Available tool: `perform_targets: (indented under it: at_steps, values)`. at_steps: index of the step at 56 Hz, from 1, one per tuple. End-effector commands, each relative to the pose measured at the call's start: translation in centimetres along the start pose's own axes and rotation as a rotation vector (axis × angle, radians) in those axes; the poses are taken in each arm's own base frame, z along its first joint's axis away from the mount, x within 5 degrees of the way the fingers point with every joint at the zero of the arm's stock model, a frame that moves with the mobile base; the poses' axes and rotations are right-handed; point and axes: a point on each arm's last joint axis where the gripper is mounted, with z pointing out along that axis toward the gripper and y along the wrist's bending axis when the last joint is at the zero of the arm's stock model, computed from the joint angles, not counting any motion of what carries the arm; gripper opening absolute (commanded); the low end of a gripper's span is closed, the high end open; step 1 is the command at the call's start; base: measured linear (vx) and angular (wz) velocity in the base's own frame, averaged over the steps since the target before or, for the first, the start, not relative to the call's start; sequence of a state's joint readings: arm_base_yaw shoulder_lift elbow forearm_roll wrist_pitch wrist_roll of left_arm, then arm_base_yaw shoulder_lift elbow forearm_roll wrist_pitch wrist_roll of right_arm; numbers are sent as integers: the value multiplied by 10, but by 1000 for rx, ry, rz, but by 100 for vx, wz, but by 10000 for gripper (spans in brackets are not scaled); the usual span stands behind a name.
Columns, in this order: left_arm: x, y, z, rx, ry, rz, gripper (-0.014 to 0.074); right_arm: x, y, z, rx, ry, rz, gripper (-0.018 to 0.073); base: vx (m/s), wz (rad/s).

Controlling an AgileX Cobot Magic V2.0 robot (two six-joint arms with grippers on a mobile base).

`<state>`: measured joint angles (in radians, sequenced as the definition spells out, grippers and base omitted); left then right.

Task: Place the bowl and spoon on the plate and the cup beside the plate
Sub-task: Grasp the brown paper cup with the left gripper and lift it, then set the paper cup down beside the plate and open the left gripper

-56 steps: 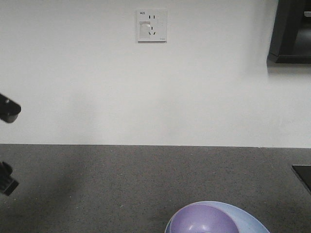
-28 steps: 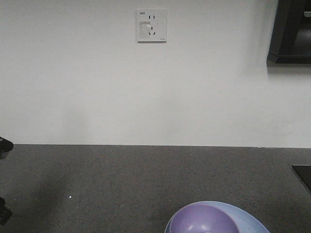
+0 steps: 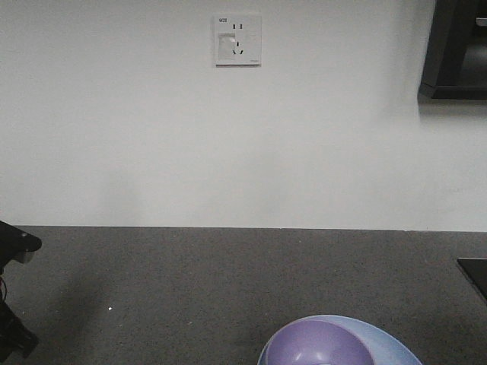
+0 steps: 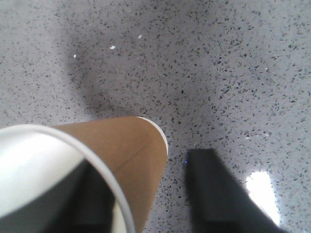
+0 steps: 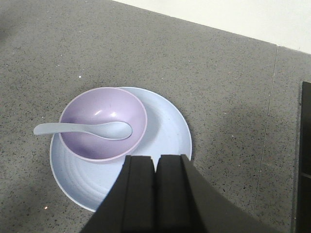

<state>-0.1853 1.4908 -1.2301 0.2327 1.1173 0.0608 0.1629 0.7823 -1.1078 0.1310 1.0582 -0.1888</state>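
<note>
Dark speckled counter (image 3: pixel 228 289) runs back to a white wall w/ an outlet (image 3: pixel 237 39); you've got lots of bare top to the left and behind. Bowl (image 5: pixel 103 123) sits on the plate (image 5: pixel 165 141), toward its left-rear side, and the spoon (image 5: pixel 85 130) lies in the bowl w/ its handle poking over the left rim — so that part looks done. What's left for you: the cup (image 4: pixel 121 155). Left gripper (image 4: pixel 146 194) is around its wall, one finger inside the rim, one outside, jaws not yet closed on the wall; it's over bare counter, whether touching down I can't tell. Right gripper (image 5: pixel 156 165) hangs above the plate's near edge, fingers pressed together, holding nothing. Mind the counter's right edge near the dark panel (image 5: pixel 303 160).
</note>
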Motion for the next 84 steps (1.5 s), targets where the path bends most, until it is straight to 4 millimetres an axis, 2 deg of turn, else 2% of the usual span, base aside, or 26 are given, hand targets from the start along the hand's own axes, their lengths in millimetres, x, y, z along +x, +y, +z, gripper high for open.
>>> perform_targets:
  at_steps: [1,7,13,17,26,33,36,43,52,67,75,84]
  values:
    - [-3,4,-15,-19,-85,-17,223,-11,0,-8,13,-93,-16,-9,0,0]
    - [-3,4,-15,-19,-84,-11,-8,-12,0,-8,12,-93,-16,-9,0,0]
    - [-3,5,-18,-20,-88,0,-9,-12,0,-8,12,-94,-15,-9,0,0]
    - [-4,6,-29,-11,-119,-13,-9,-12,0,-8,11,-94,-13,-9,0,0]
    - [-9,4,-80,12,-273,2,-4,-12,0,-8,10,-94,-13,-9,0,0]
    - [-20,-5,-122,26,-378,40,-3,-12,0,-8,10,-94,-13,-9,0,0]
    - [-26,-14,-138,43,-433,69,-3,-12,0,-8,10,-93,-13,-9,0,0]
    - [-40,-42,-157,115,-507,149,-3,-12,0,-8,10,-94,-13,-9,0,0]
    - [-63,-90,-152,215,-499,261,-3,-12,0,-8,10,-94,-12,-9,0,0]
    - [-85,-176,-116,289,-407,443,-3,-11,0,-8,9,-91,-12,-9,0,0]
    - [-87,-205,-106,309,-383,488,-3,-10,0,-8,7,-80,-12,-9,0,0]
    - [-89,-221,-95,316,-356,512,-1,-10,0,-8,5,-71,-14,-9,0,0]
